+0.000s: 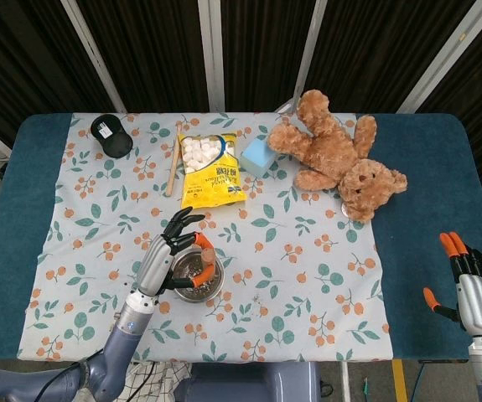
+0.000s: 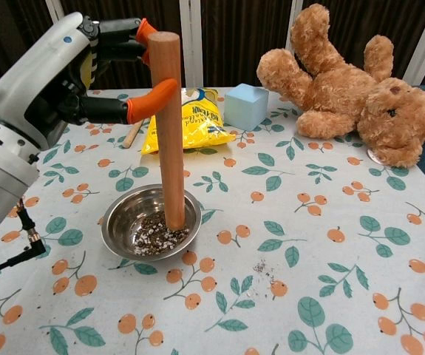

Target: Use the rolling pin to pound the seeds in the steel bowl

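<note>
A wooden rolling pin (image 2: 169, 133) stands upright in the steel bowl (image 2: 120, 222), its lower end in the crushed seeds (image 2: 155, 233) near the bowl's right side. My left hand (image 2: 64, 74) pinches the pin's top between orange-tipped thumb and fingers. From the head view the left hand (image 1: 167, 255) covers part of the steel bowl (image 1: 197, 286) and only the pin's top (image 1: 209, 254) shows. My right hand (image 1: 475, 289) hovers at the table's right edge, far from the bowl, fingers apart and holding nothing.
A yellow marshmallow bag (image 1: 211, 170), blue block (image 1: 256, 156) and teddy bear (image 1: 341, 156) lie behind the bowl. A thin wooden stick (image 1: 173, 159) and a black round object (image 1: 111, 135) sit back left. Spilled seed bits (image 2: 265, 270) lie right of the bowl.
</note>
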You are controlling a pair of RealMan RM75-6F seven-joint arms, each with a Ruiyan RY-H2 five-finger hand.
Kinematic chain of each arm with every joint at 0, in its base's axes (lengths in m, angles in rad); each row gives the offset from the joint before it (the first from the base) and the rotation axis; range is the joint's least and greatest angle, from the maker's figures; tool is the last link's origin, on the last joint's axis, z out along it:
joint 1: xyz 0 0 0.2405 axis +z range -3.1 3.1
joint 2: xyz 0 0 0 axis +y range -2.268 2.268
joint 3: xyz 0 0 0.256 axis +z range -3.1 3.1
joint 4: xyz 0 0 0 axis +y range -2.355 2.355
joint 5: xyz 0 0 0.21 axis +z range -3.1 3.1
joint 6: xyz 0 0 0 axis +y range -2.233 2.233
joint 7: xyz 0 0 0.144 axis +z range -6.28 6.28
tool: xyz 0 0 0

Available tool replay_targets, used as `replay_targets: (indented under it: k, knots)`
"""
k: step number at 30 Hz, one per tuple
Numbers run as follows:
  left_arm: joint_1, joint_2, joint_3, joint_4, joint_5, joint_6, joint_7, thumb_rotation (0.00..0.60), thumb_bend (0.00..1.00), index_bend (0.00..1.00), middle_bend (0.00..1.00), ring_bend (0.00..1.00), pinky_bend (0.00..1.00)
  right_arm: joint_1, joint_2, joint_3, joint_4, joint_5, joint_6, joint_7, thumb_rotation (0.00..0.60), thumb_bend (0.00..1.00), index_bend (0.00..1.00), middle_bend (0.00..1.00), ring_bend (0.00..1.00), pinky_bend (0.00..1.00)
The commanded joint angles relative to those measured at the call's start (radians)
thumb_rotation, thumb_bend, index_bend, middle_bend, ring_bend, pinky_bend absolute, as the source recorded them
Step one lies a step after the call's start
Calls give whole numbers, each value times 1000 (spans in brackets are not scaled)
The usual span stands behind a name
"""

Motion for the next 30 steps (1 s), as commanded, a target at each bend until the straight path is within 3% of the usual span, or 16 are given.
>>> replay_targets:
  k: [1, 20, 30]
  knots:
    - [-2, 6, -1, -5, 1, -1, 7, 600, 923, 608, 662, 176, 84, 0, 0, 0, 1, 0, 0, 2, 600, 359, 0, 0, 0, 0]
    - [22, -17, 41, 117, -19, -1, -62, 600, 923, 608, 662, 176, 84, 6, 1, 5, -5, 11, -13, -7, 600, 360, 0, 0, 0, 0]
    - [30, -19, 42, 128, -29, 0, -80, 600, 923, 608, 662, 176, 84, 5, -1, 7, -6, 15, -10, -10, 600, 360, 0, 0, 0, 0]
